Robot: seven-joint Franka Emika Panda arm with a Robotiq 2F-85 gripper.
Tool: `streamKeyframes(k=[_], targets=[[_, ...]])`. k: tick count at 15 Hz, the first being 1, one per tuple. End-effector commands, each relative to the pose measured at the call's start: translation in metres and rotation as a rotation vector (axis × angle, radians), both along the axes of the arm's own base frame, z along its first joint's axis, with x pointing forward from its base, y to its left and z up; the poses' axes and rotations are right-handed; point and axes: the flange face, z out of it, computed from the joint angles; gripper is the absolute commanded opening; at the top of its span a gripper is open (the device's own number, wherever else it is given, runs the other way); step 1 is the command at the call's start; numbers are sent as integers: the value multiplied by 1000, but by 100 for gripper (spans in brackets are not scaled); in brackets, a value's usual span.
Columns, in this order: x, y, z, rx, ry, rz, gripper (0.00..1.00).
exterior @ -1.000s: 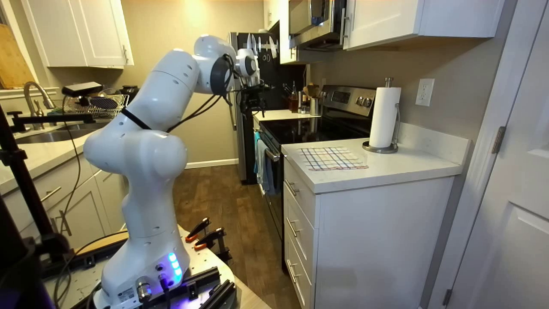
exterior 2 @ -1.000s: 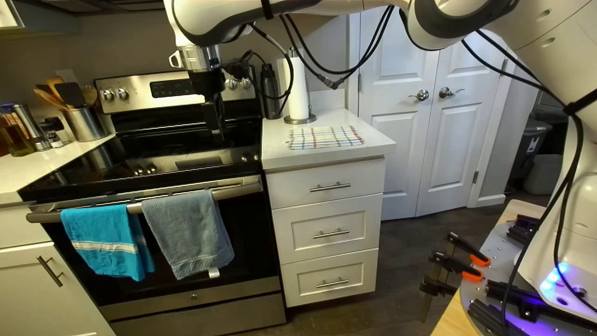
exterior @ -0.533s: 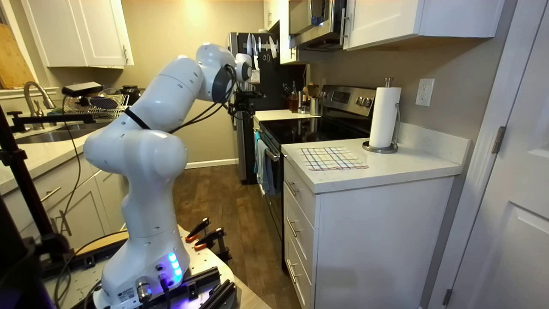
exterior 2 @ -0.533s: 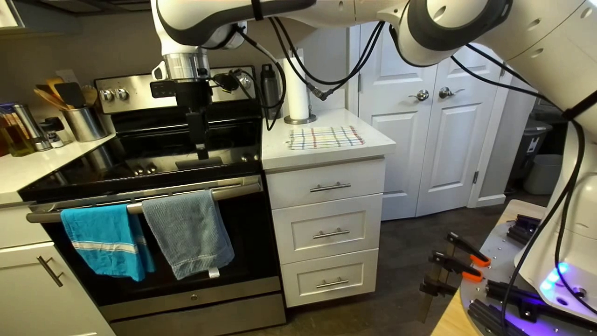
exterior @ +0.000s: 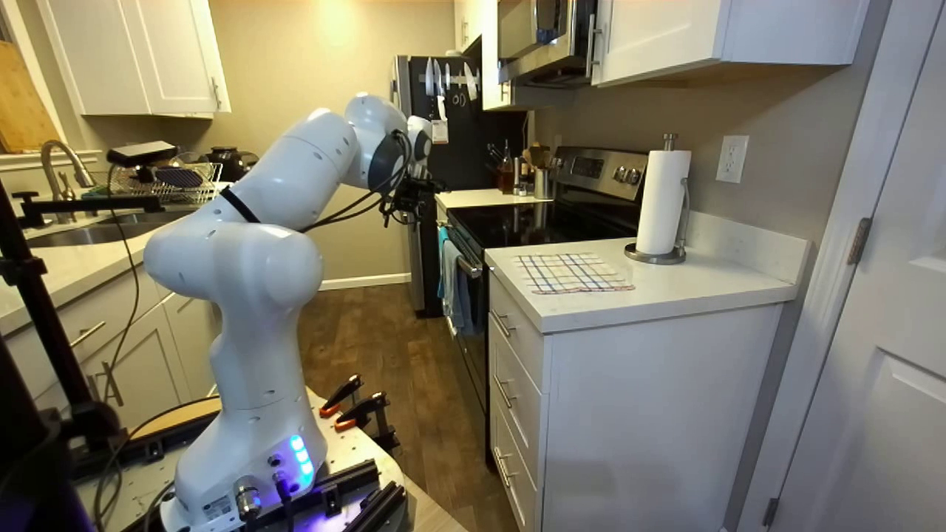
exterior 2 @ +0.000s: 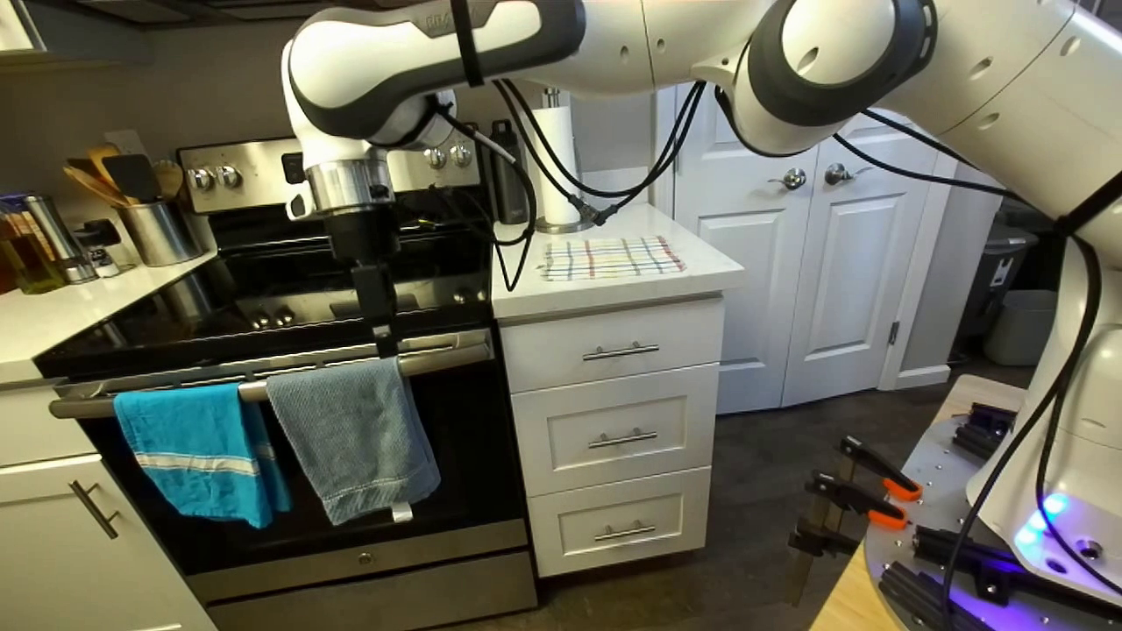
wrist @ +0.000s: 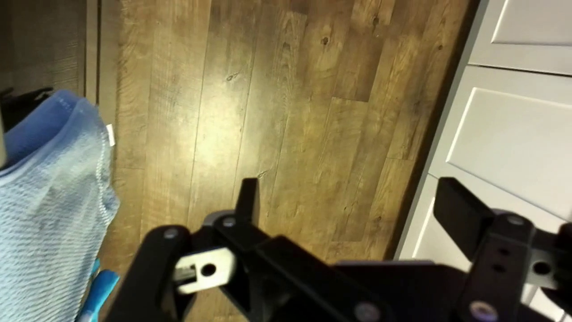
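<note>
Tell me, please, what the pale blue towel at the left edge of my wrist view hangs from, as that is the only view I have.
Observer: In an exterior view, that towel is draped over the oven handle.
Operator: Thank you; is there a cloth lying on a counter anywhere?
Observer: Yes, a checked cloth lies flat beside the stove.
Operator: And does anything stand near that cloth, please?
Observer: Yes, a paper roll stands upright on a metal stand.

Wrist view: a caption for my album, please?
Open gripper above a wooden floor, blue towel at picture left, white cabinets at right.
</note>
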Motion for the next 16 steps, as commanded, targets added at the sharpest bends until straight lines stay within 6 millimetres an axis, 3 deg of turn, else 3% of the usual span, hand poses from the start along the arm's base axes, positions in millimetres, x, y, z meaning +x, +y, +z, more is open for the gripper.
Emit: streamKeyframes(k=[1,5,11,16], targets=[[-12,-2,-16,-9,121,20,100],[-29,4,-31,-44,216,50,100],[-63,15,-35,-82,385,43,100],[-57,18,-38,-73,350,57,100]])
